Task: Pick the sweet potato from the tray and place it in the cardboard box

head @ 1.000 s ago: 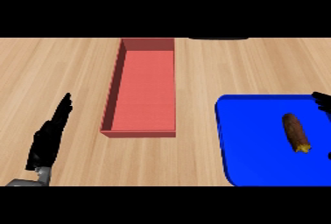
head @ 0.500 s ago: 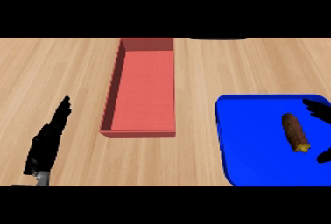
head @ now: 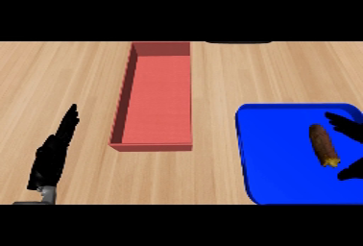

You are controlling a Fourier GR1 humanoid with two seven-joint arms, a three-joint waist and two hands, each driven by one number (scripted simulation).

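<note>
The sweet potato [head: 323, 145], a brown oblong with a yellowish near end, lies on the blue tray [head: 280, 158] at the right. My right hand [head: 346, 126] comes in from the right edge, fingers spread just right of the potato, with the thumb lower down at the edge; it holds nothing. The cardboard box [head: 157, 139], a long reddish open box, sits in the middle of the counter with nothing inside. At the lower left, my left hand [head: 54, 153] rests open with fingers pointing up.
A dark object [head: 237, 42] shows at the top edge behind the box. The wooden counter [head: 64, 86] spreads around box and tray.
My right hand has moved leftwards over the tray's right edge, closing in on the sweet potato. The left hand has stayed in place.
</note>
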